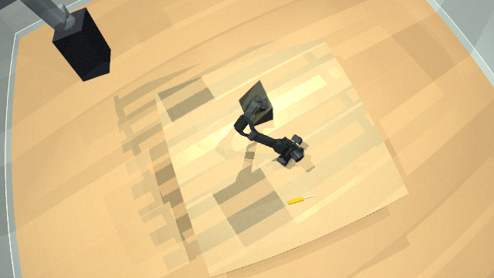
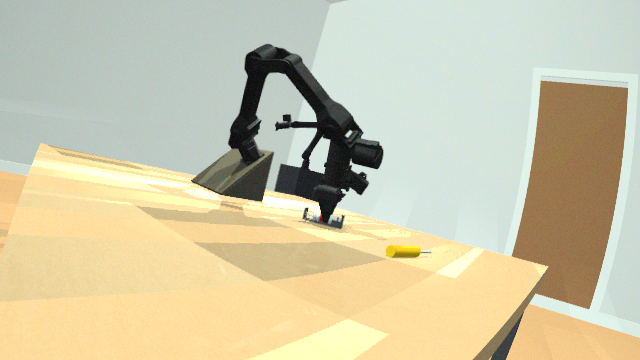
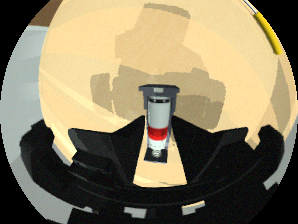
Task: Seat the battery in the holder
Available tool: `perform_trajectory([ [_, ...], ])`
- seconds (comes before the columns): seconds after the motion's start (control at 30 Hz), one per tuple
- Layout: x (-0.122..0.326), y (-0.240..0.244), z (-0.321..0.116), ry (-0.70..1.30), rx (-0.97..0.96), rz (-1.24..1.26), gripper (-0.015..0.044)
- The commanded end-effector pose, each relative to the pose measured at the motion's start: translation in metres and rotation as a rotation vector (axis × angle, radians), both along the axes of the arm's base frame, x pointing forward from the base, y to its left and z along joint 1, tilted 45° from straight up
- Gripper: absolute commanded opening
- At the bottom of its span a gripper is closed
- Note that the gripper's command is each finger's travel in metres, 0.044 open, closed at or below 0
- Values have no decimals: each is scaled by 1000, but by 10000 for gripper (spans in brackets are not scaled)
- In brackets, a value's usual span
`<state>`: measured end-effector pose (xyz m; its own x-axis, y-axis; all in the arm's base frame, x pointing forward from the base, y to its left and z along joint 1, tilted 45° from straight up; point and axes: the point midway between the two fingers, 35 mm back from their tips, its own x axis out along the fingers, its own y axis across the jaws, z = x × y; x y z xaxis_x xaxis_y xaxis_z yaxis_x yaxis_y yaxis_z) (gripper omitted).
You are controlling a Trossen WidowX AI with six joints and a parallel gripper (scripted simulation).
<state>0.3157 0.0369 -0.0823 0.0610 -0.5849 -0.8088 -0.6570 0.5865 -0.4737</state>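
Note:
The holder (image 2: 342, 221) (image 3: 170, 91) is a small dark tray with raised end walls, standing on the table. The battery (image 3: 159, 115), pale with a red band, lies lengthwise in it; in the wrist view its dark-ringed end is by the far wall and a coil-like spring (image 3: 156, 153) shows at the near end. Whether it is fully flat or under the lip I cannot tell. My gripper (image 2: 326, 221) (image 3: 158, 119) is open, its fingers low on both sides of the battery with narrow gaps. In the top view the arm hides battery and holder.
A yellow screwdriver (image 1: 296, 201) (image 2: 403, 251) (image 3: 269, 35) lies on the table (image 1: 347, 193) toward its front edge, away from the holder. The arm's wedge-shaped base (image 1: 247, 101) (image 2: 250, 182) stands behind. Shadows cross the table.

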Motion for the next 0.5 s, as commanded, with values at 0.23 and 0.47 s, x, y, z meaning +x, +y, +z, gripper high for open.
perform_trajectory([
  [0.23,-2,10,11,0,1,-1,178],
  [0.47,-5,28,26,3,1,4,283],
])
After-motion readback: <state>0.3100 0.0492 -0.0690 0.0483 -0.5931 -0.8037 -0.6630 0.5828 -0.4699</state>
